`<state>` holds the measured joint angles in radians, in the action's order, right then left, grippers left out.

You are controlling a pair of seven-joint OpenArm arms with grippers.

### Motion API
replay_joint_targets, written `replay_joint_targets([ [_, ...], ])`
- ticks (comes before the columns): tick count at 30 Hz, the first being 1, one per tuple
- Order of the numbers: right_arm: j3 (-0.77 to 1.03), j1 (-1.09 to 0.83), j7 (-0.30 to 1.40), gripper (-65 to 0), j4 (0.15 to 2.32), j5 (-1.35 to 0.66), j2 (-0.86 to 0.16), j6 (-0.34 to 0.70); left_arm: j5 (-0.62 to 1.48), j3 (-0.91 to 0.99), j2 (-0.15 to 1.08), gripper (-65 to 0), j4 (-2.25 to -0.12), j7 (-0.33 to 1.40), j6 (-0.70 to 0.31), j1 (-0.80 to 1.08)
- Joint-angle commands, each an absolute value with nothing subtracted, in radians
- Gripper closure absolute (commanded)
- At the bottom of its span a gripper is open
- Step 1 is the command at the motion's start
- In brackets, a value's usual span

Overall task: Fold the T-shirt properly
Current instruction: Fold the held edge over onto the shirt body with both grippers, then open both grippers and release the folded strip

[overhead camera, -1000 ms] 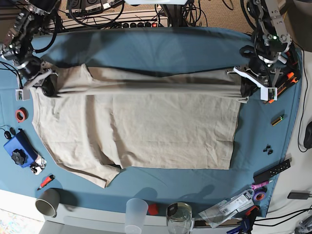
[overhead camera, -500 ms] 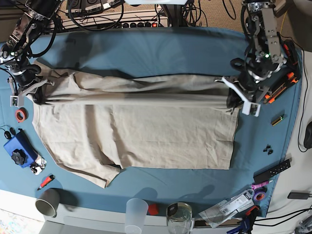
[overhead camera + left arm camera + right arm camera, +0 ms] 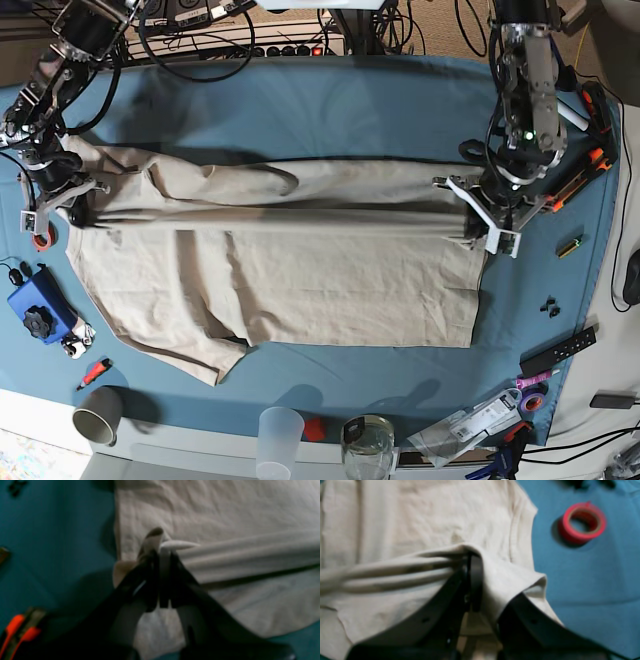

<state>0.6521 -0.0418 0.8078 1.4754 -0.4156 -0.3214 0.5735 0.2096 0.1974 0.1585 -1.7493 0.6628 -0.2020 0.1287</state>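
Both jaws clamped on T-shirt [image 3: 300, 270] edge, seemingly; left gripper [image 3: 160, 545], right gripper [image 3: 472, 557]. Uneven pull risks skewed fold.

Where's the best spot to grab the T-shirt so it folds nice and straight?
By the two ends of its far edge, as now: the left gripper pinches the hem end and the right gripper the sleeve end of the T-shirt. Come in from the short sides. The cloth between them stretches into a straight ridge, so it can probably be laid over the flat half evenly.
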Motion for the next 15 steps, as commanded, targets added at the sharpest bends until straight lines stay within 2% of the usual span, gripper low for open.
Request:
replay_joint_targets([
  [1, 0.662, -0.017, 0.776, 0.0, 1.479, -0.41, -0.349, 0.556, 0.194, 0.205, 0.17, 0.0, -1.743, 0.645, -0.184, 0.102],
  [15, 0.662, 0.11, 0.748, 0.0, 1.304, -0.392, -0.349, 0.561, 0.194, 0.205, 0.17, 0.0, -1.602, 0.644, -0.184, -0.03],
])
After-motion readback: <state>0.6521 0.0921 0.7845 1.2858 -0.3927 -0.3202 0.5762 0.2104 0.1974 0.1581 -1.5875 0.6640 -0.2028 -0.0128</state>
